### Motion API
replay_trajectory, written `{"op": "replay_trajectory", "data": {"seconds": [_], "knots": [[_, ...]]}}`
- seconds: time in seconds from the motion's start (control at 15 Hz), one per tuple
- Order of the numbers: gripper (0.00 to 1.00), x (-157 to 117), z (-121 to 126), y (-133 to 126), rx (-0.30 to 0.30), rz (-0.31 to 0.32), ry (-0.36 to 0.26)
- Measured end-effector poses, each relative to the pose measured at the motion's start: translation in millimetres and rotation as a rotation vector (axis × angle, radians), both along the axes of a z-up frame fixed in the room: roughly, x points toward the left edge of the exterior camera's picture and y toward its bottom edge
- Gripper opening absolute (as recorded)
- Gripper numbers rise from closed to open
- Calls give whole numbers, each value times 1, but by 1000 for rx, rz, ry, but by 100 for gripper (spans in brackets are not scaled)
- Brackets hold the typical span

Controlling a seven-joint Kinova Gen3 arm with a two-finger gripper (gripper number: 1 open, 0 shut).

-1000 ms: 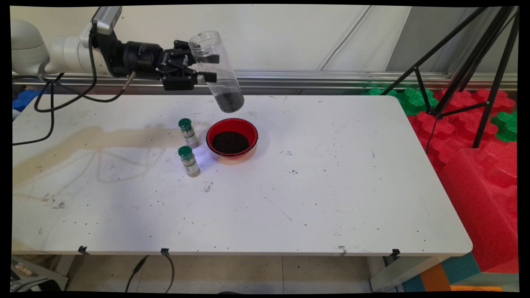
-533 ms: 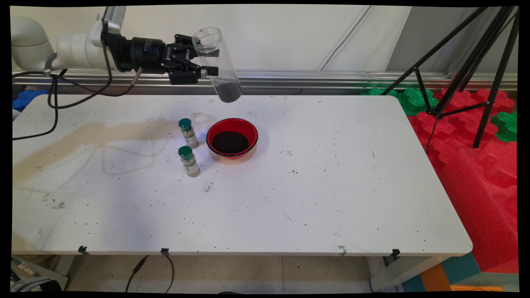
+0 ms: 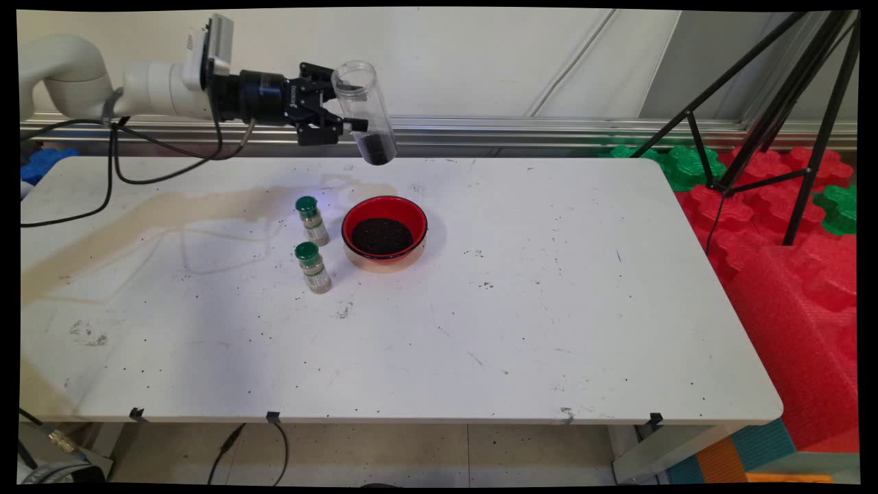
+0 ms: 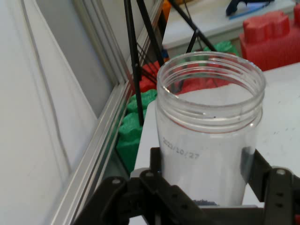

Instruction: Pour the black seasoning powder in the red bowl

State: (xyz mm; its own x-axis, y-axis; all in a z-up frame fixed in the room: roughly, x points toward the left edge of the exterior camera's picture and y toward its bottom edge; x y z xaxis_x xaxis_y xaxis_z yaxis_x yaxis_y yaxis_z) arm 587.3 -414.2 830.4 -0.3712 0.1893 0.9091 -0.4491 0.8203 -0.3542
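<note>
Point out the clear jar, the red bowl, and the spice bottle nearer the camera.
clear jar [image 3: 363, 113], main view, its transparent wall.
red bowl [image 3: 415, 216], main view, its red inner rim.
nearer spice bottle [image 3: 306, 251], main view, its green cap.

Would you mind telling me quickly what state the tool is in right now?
Tool: shut on the clear jar, held in the air above the table's far side, mouth up, dark grains at its bottom.

My claw [image 3: 346, 110] has the jar [image 3: 363, 113] up over the tabletop's [image 3: 549, 309] far edge; bowl [image 3: 384, 230] sits nearer, below it, two bottles [image 3: 312, 221] [image 3: 313, 267] left of the bowl.
</note>
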Motion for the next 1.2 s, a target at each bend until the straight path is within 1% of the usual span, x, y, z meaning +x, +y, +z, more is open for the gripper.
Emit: {"op": "replay_trajectory", "data": {"seconds": [0.13,0.53,0.93,1.2], "knots": [[0,2,-9,-8,-24,1,-37],[0,6,-29,-20,-97,-14,-132],[0,6,-45,-23,-203,-54,-239],[0,5,-49,-22,-256,-75,-283]]}}
